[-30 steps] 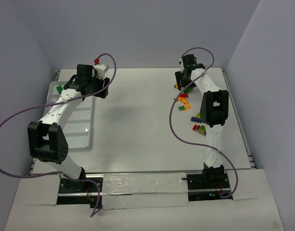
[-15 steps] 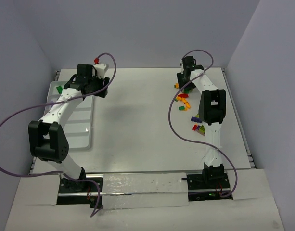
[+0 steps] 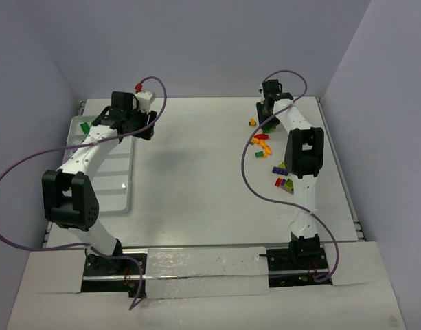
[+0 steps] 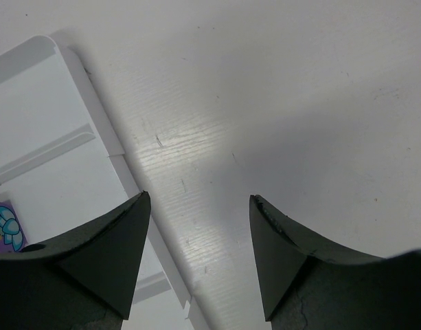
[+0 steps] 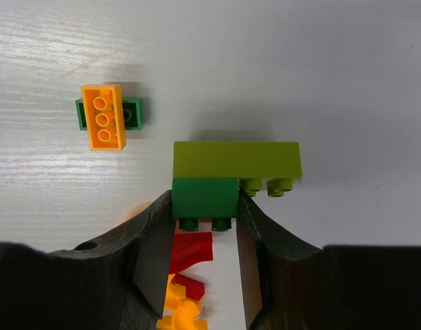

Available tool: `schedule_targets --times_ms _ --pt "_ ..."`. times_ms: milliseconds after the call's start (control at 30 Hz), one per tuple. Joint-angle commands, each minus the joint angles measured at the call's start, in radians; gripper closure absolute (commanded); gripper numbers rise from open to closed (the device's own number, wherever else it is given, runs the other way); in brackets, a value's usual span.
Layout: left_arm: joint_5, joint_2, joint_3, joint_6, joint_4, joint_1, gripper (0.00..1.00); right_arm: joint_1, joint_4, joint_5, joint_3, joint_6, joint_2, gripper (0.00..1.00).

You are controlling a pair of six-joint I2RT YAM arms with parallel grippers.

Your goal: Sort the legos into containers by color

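Note:
My right gripper [image 5: 205, 206] is shut on a small dark green lego [image 5: 205, 197]. A longer lime green lego [image 5: 236, 160] touches its far side. An orange lego lies across another dark green one [image 5: 104, 115] to the left. Red and orange legos [image 5: 189, 251] lie between the fingers, nearer the wrist. In the top view the right gripper [image 3: 266, 120] is at the far right over the scattered legos [image 3: 264, 141]. My left gripper [image 4: 196, 199] is open and empty above the table beside the white tray's rim [image 4: 93, 103], at the tray's far right corner [image 3: 132, 129].
The white tray [image 3: 100, 172] lies on the left with a green lego [image 3: 84, 127] in a far compartment and a purple piece [image 4: 4, 227] inside. More legos [image 3: 284, 175] lie near the right arm. Purple cables loop from both arms.
The right gripper has shifted slightly right and toward the far edge, uncovering an orange lego to its left. The left arm has barely moved.

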Motion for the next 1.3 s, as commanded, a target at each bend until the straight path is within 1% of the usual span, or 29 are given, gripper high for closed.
schedule_targets --times_ms 0,33,100,133,200,267,367,433,467,533,567,600,633,667,700,733,833,867,900,933,967,1033,1100,1167,1200,1267 --pt "-0.011 -0.002 0.056 -0.007 0.01 -0.003 0.28 -0.009 0.033 -0.016 0.014 0.003 -0.03 0.8" --pt "-0.009 -0.005 0.061 -0.006 0.005 -0.002 0.2 -0.009 0.034 -0.036 0.004 0.001 -0.047 0.88" --pt "0.004 -0.014 0.069 -0.008 0.002 0.001 0.06 -0.009 0.042 -0.079 -0.019 -0.01 -0.097 0.97" --pt "0.013 -0.019 0.071 -0.011 0.003 0.006 0.05 -0.009 0.051 -0.11 -0.033 -0.019 -0.123 1.0" --pt "0.048 -0.028 0.086 -0.032 -0.001 0.024 0.02 -0.007 0.088 -0.16 -0.067 -0.053 -0.21 1.0" --pt "0.112 -0.031 0.112 -0.066 -0.022 0.071 0.01 0.013 0.106 -0.218 -0.106 -0.113 -0.276 1.0" --pt "0.315 -0.03 0.137 -0.106 -0.047 0.151 0.01 0.028 0.103 -0.314 -0.122 -0.17 -0.356 1.0" --pt "0.469 -0.029 0.147 -0.15 -0.053 0.246 0.01 0.045 0.108 -0.435 -0.14 -0.198 -0.402 1.0" --pt "0.609 -0.028 0.145 -0.193 -0.045 0.269 0.01 0.051 0.114 -0.469 -0.169 -0.202 -0.445 1.0" --pt "0.795 -0.03 0.115 -0.258 -0.018 0.326 0.01 0.074 0.14 -0.549 -0.211 -0.21 -0.5 1.0" --pt "0.903 -0.035 0.099 -0.278 -0.004 0.333 0.01 0.102 0.149 -0.584 -0.244 -0.212 -0.536 1.0" --pt "0.913 -0.042 0.08 -0.3 0.018 0.333 0.01 0.105 0.158 -0.6 -0.263 -0.215 -0.539 1.0" --pt "0.993 -0.053 0.031 -0.355 0.082 0.332 0.01 0.142 0.163 -0.614 -0.277 -0.225 -0.569 1.0" --pt "1.032 -0.066 -0.007 -0.361 0.089 0.332 0.01 0.167 0.164 -0.631 -0.291 -0.227 -0.589 1.0" --pt "1.06 -0.103 -0.043 -0.45 0.202 0.33 0.01 0.208 0.182 -0.665 -0.322 -0.224 -0.606 1.0" --pt "1.099 -0.123 -0.114 -0.572 0.351 0.331 0.01 0.232 0.218 -0.685 -0.347 -0.216 -0.644 1.0" --pt "1.161 -0.167 -0.216 -0.781 0.593 0.329 0.01 0.298 0.304 -0.724 -0.455 -0.207 -0.716 1.0" --pt "1.19 -0.17 -0.296 -0.912 0.731 0.324 0.01 0.352 0.333 -0.733 -0.473 -0.216 -0.738 1.0" --pt "1.208 -0.17 -0.318 -1.014 0.84 0.317 0.01 0.367 0.325 -0.735 -0.461 -0.218 -0.737 1.0" --pt "1.22 -0.17 -0.373 -1.167 0.941 0.301 0.01 0.388 0.297 -0.752 -0.44 -0.219 -0.725 1.0" --pt "1.227 -0.17 -0.42 -1.27 1.047 0.29 0.01 0.404 0.294 -0.766 -0.428 -0.214 -0.716 1.0" --pt "1.216 -0.158 -0.513 -1.5 1.355 0.256 0.01 0.446 0.309 -0.783 -0.431 -0.207 -0.713 1.0" --pt "1.195 -0.13 -0.544 -1.601 1.468 0.238 0.01 0.471 0.298 -0.784 -0.42 -0.206 -0.706 1.0" --pt "1.173 -0.112 -0.583 -1.694 1.632 0.222 0.01 0.494 0.299 -0.784 -0.423 -0.207 -0.709 1.0" --pt "1.159 -0.102 -0.589 -1.746 1.668 0.213 0.01 0.51 0.296 -0.783 -0.425 -0.205 -0.71 1.0" --pt "1.143 -0.09 -0.594 -1.782 1.716 0.201 0.01 0.522 0.298 -0.777 -0.429 -0.203 -0.711 1.0"
